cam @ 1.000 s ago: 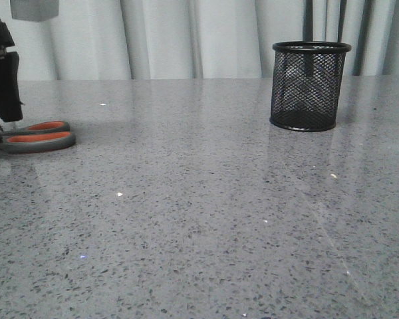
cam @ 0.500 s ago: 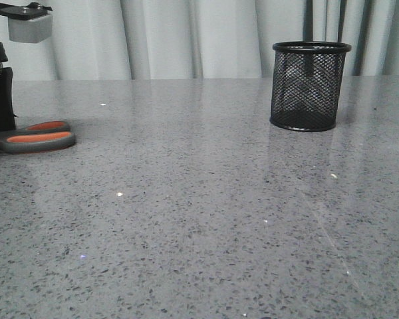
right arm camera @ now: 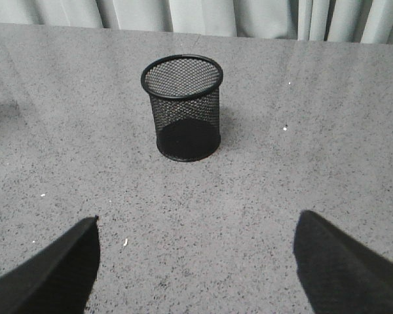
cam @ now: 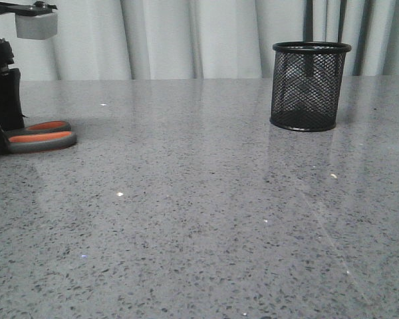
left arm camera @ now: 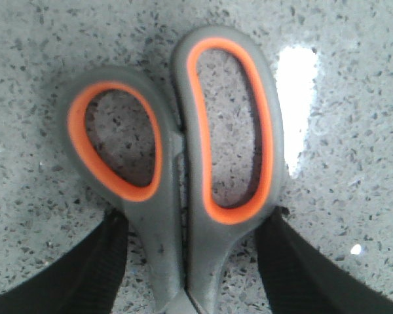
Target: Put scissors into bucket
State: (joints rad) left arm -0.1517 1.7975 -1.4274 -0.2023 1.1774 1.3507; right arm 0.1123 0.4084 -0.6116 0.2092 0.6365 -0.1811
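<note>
The scissors (cam: 43, 136) lie flat on the table at the far left, dark grey handles with orange lining. In the left wrist view the two finger loops (left arm camera: 203, 131) fill the picture, and the blades are hidden. My left gripper (left arm camera: 196, 219) is open and low over the table, one finger (left arm camera: 98, 261) on each side of the handles' neck, with table showing in the gaps. It shows at the left edge of the front view (cam: 1, 113). The bucket (cam: 310, 85), a black mesh cup, stands upright at the far right. My right gripper (right arm camera: 198, 219) is open and empty, short of the bucket (right arm camera: 183, 108).
The grey speckled table (cam: 199, 212) runs to pale curtains (cam: 186, 36) at the back. A wide stretch of table lies between the scissors and the bucket.
My left arm has barely moved at the scissors, and its white wrist camera box is still in view at the top left. The handles have shifted very slightly. The bucket has not moved.
</note>
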